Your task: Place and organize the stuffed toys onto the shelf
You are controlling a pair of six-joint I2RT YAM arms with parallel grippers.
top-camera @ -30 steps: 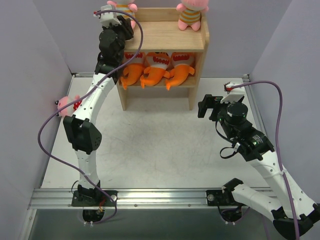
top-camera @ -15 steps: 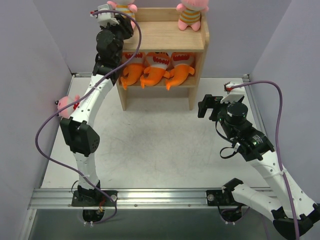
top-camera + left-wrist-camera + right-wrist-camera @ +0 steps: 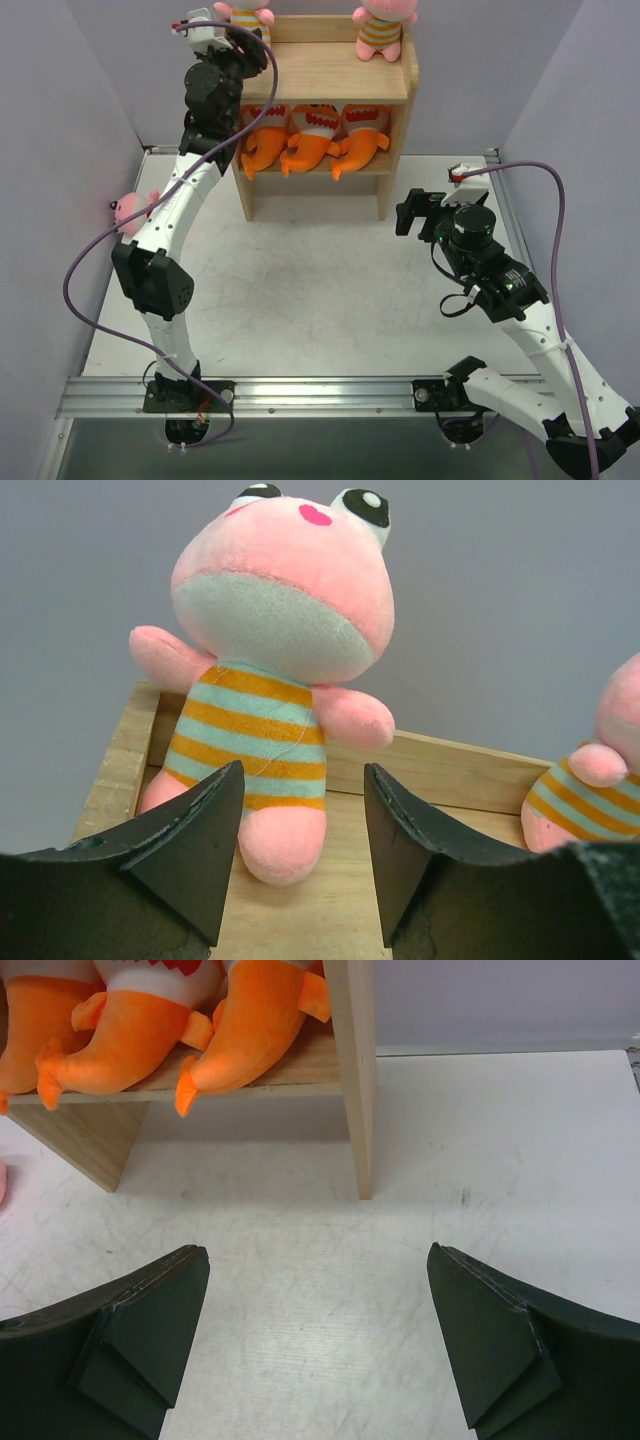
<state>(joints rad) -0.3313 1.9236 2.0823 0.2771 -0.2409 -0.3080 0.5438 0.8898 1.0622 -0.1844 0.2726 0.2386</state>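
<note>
Left arm's elbow has swung out toward the left wall since the earlier frame, wrist pulled slightly back from the shelf; right arm unchanged. Left fingers spread, pinching nothing: near striped doll sits upright beyond the tips at the far-left corner of the top tier, inside the raised rim, free of both fingers. Second striped doll sits at the right end of the same tier. Three orange fish lie side by side on the middle tier. Right fingers also spread, empty, hovering over bare tabletop near the shelf's right side panel. Step in hand, by my reading: release of the left striped doll done, arm backing off. One pink toy remains on the tabletop at the left wall, partly hidden behind the left arm; likely the polka-dot doll. Next move calls for the left arm to clear the rim, drop to that toy, pinch it, and set it between the two dolls.
</note>
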